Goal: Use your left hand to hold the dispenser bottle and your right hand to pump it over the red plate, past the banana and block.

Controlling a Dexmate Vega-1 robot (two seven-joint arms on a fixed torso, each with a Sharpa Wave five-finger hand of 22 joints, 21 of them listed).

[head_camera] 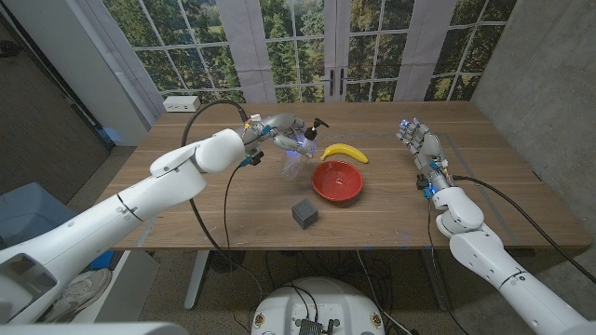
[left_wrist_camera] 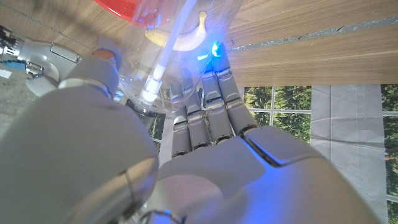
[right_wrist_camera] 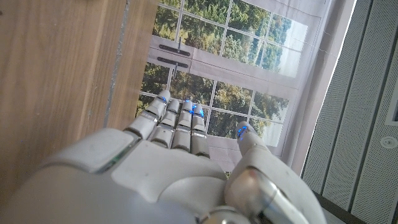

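Observation:
My left hand [head_camera: 268, 130] grips a clear dispenser bottle [head_camera: 294, 149] at the back middle of the table. Its black pump head [head_camera: 319, 126] points toward the banana [head_camera: 345, 152]. The red plate [head_camera: 337, 181] lies just right of the bottle, in front of the banana. A dark grey block [head_camera: 304, 214] sits nearer me, in front of the plate. My right hand [head_camera: 419, 144] stands apart at the right with its fingers spread, holding nothing. In the left wrist view my fingers [left_wrist_camera: 211, 99] wrap the clear bottle [left_wrist_camera: 163, 50], with the banana [left_wrist_camera: 189, 38] and red plate [left_wrist_camera: 118, 9] beyond.
A white box [head_camera: 181, 103] lies at the table's back left corner. Black cables [head_camera: 209, 112] loop over the left arm. Windows stand behind the table's far edge. Bare wood [head_camera: 484, 177] stretches to the right of my right hand [right_wrist_camera: 180, 155].

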